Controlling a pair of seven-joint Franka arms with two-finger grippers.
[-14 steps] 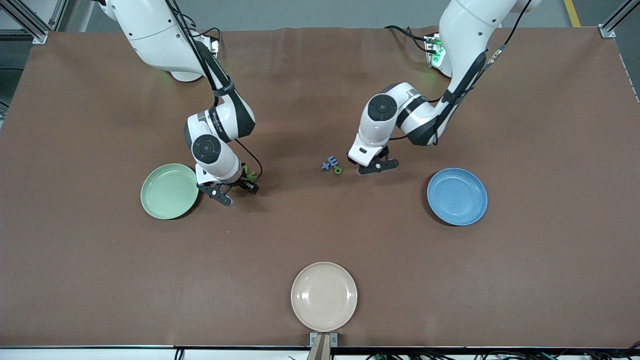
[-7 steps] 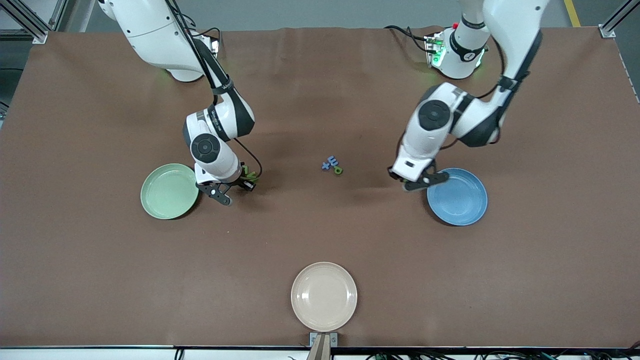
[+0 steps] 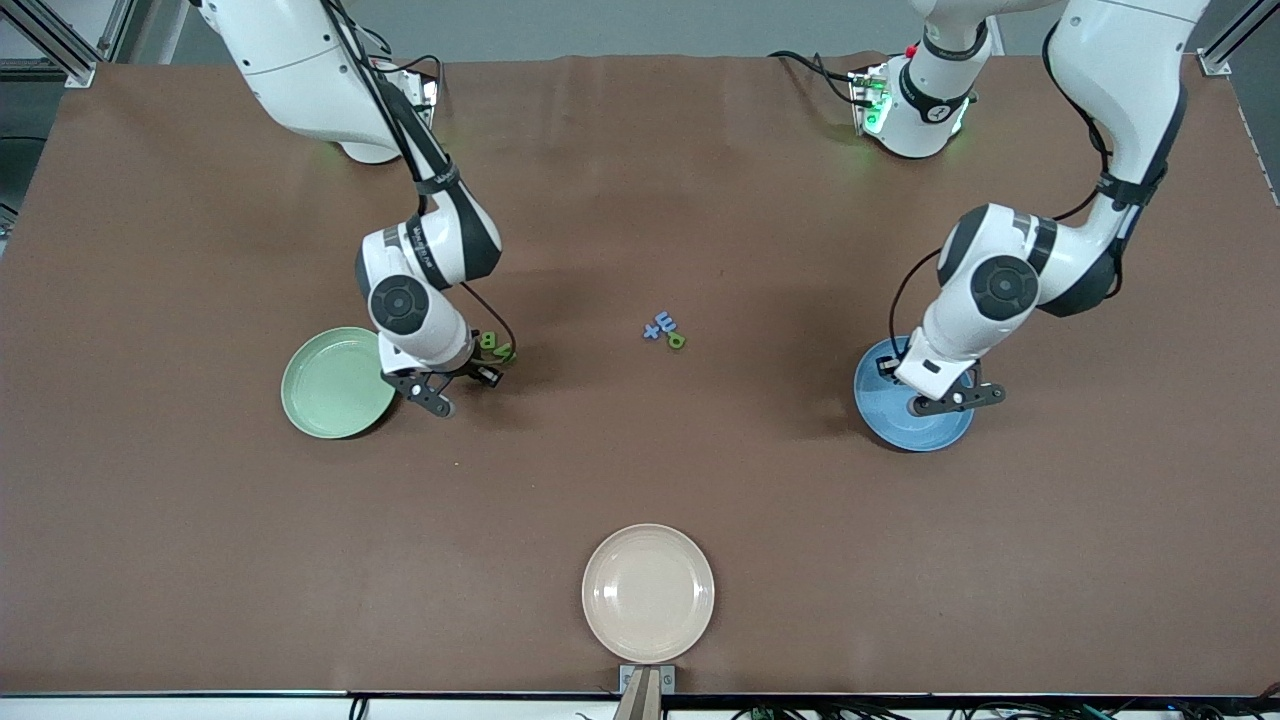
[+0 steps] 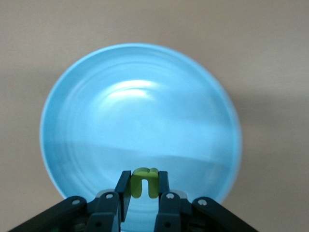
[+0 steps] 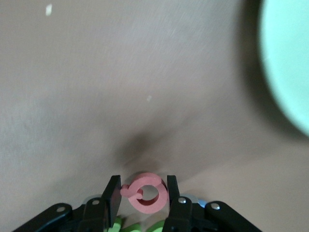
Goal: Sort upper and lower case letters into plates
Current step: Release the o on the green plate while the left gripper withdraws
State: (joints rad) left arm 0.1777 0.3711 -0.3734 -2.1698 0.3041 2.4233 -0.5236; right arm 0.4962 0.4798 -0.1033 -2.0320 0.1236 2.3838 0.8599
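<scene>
Left tool (image 4: 143, 186) over the blue plate (image 3: 930, 425), clamped on a lime-green letter (image 4: 144, 181). Right tool (image 5: 143, 193) just beside the green plate (image 3: 325, 385), fingers tight on a pink ring-shaped letter (image 5: 145, 192) — two green letters (image 3: 495, 346) on the bench (image 3: 640, 470) beside it. Small cluster of letters (image 3: 662, 329) mid-bench. Cream plate (image 3: 648, 593) nearest the front camera.

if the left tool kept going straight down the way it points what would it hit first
Most likely the blue plate: the left tool, shut on a green letter, hangs over the plate's bowl, nothing between, though its height is unclear.
</scene>
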